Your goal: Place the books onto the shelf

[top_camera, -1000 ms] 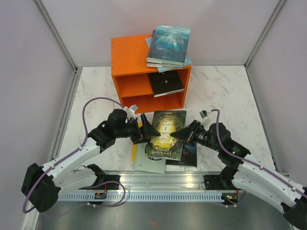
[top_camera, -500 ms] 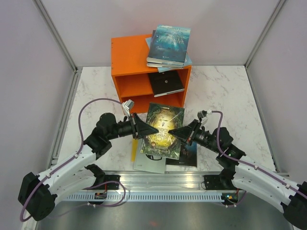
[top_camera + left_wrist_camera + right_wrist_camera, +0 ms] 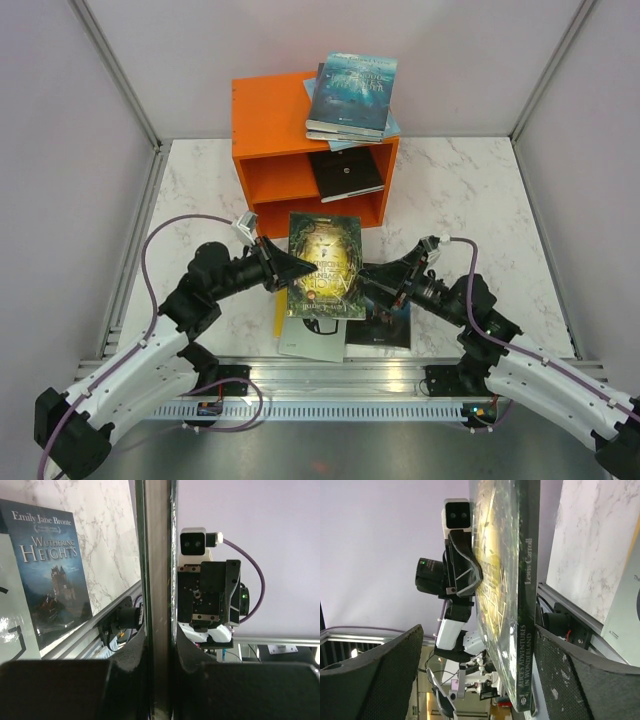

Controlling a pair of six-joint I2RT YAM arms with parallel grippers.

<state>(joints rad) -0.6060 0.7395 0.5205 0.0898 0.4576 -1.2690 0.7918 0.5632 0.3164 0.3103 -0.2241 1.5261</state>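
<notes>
1. Under the raised green-gold book, the books lying on the table are partly covered. A dark blue book titled Wuthering Heights shows at the right. A white-grey book shows along its near edge, and only a thin strip of a yellow book can be seen.
2. From above, the raised book also hides part of the front of the shelf's lower compartment. In the left wrist view this book is edge-on, so its cover cannot be read.
3. The orange shelf stands at the back of the table. A stack of books lies on its flat top, a teal cover uppermost with light blue edges showing below; how many are in the stack is hard to tell.
4. A black book lies flat in the upper compartment, its front edge sticking out.
5. The left gripper is clamped on the left edge of the green-gold book and holds it off the table, above the lying books and just in front of the shelf. The spine reads Alice's Adventures in Wonderland.
6. The right gripper is at the book's right edge with its jaws spread wide. The spine stands between the fingers, and the left one is well away from the cover; it grips nothing.
</notes>
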